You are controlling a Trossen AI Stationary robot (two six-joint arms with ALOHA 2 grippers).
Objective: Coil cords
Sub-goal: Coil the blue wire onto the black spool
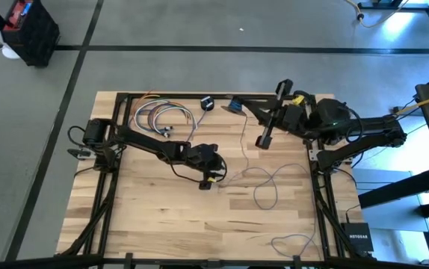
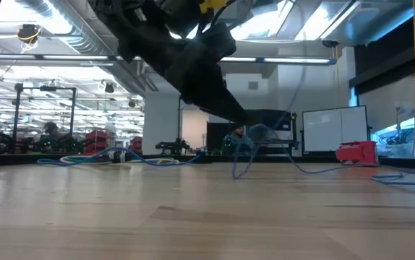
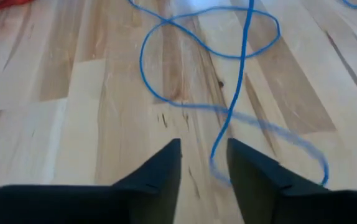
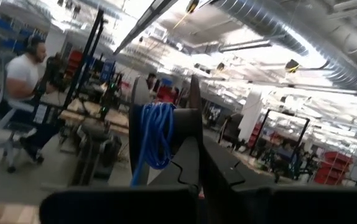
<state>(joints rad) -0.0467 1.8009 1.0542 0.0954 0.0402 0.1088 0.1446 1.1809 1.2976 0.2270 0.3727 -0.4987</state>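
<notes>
Two claws worked over the pale wooden tabletop. The thin bluish-purple cord trailed in loose loops from the left claw toward the tabletop's right edge, one strand running lengthwise between that claw's narrowly parted fingers. The right claw, raised beyond, was clamped shut on a dark spool wound with blue cord.

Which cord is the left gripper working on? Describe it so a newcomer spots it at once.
On the wooden table, find the left gripper near the middle. The thin blue cord trails in loose loops from there toward the right edge, unlike the neat multicoloured bundle at the back left.
</notes>
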